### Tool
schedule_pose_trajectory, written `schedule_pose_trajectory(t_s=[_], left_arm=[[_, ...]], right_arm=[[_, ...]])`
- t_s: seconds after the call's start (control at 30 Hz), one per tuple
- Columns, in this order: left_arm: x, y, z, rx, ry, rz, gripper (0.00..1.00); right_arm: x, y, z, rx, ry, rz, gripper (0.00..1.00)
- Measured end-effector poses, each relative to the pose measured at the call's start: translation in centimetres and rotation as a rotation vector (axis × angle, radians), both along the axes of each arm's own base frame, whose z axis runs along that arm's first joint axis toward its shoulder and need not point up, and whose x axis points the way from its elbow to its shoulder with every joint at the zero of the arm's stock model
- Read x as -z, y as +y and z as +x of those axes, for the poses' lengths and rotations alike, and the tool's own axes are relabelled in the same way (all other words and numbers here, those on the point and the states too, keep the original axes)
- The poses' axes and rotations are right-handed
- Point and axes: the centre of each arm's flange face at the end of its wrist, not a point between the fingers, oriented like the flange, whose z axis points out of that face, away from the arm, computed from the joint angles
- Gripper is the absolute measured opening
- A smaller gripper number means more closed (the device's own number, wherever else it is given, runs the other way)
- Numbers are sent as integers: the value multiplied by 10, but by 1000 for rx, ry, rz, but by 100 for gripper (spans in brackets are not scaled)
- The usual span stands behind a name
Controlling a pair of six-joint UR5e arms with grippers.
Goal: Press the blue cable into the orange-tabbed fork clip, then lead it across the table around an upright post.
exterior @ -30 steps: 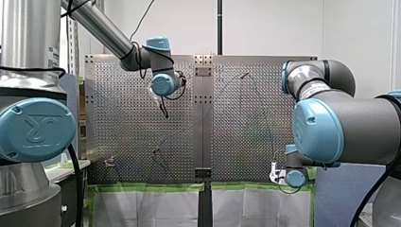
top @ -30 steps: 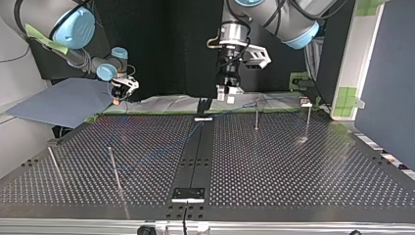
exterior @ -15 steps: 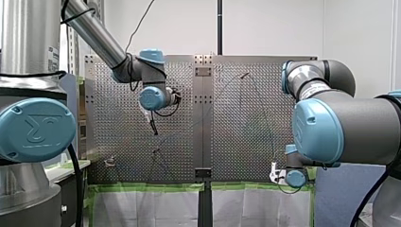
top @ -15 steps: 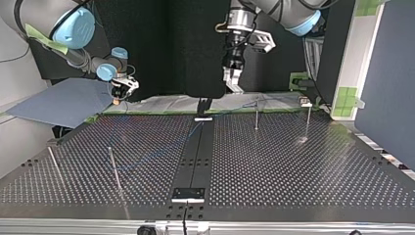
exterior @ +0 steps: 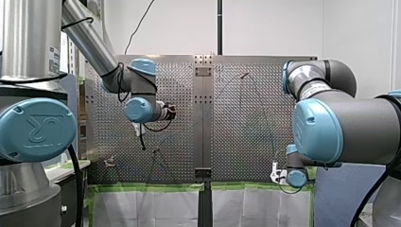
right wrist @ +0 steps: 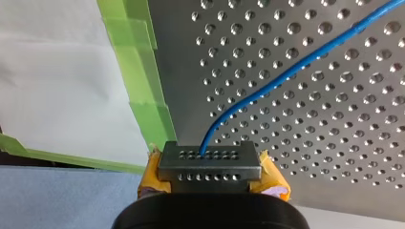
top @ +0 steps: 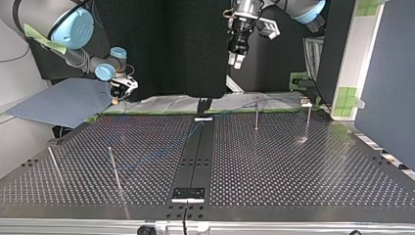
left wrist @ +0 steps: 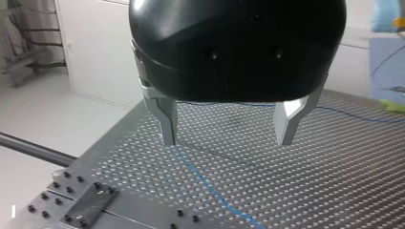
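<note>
Left wrist view: open fingers poised over a slack blue cable

My left gripper (left wrist: 229,129) hangs well above the worktop (left wrist: 334,181) with its metal fingers (left wrist: 168,119) spread wide and nothing between them. The blue cable (left wrist: 210,189) lies loose on the surface beneath. In the top view that arm slants in from above, wrist tilted out over the worktop near the middle of the edge nearest the arms. I'd read that pose as lining up to drop onto the cable.

My right gripper (right wrist: 209,164) sits low at the worktop's corner beside the green tape (right wrist: 138,95). Its yellow pads (right wrist: 272,177) are clamped on the cable's end, probably to anchor it while the other arm works the slack. From there the cable trails across the middle strip (top: 195,156) and passes near an upright post (top: 113,166). The fork clip is too small for me to pick out, so I can't say whether the cable is seated.
</note>
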Motion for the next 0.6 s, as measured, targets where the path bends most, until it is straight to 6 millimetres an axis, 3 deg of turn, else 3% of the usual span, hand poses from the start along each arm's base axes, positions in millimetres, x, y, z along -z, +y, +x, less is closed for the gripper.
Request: schedule_pose_trajectory(t_s=[0.17,0.6], left_arm=[[9,6,-8,3,19,14,100],[10,7,-9,4,22,16,100]], right_arm=[[0,0,-3,5,0,5,0],[0,0,-3,5,0,5,0]])
